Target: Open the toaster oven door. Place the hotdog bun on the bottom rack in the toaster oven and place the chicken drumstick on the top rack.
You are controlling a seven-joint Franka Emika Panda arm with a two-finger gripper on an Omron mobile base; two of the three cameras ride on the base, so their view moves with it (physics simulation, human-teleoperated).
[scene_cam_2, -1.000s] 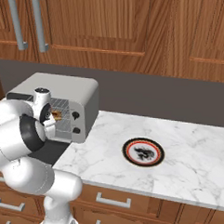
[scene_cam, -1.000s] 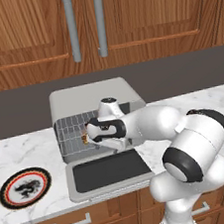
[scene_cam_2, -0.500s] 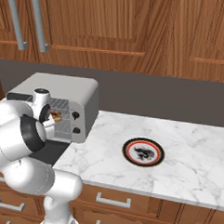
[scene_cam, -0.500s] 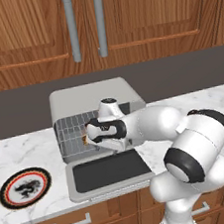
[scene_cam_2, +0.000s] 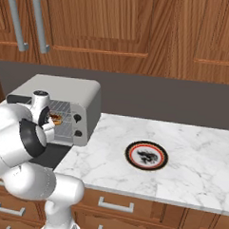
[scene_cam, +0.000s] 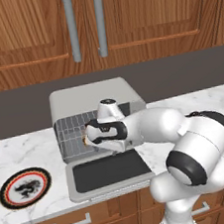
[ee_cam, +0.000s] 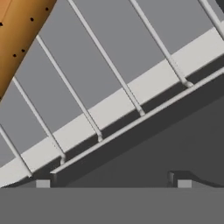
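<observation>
Two items lie in the toaster oven (scene_cam: 97, 117) already — the hotdog bun (ee_cam: 22, 37) and the chicken drumstick rest on wire racks (ee_cam: 109, 65), its door (scene_cam: 108, 172) flat open over the worktop (scene_cam_2: 180, 162). The fingers (scene_cam: 90, 138) stand wide, holding nothing. A bun looks light and soft, so pinch gently across its middle.

The white arm rises from the near side, bends at a dark-jointed elbow and reaches left and far, its forearm roughly level. The hand (scene_cam: 90, 137) points away at the far end, its two finger tips (ee_cam: 43, 183) set wide apart, holding nothing.
</observation>
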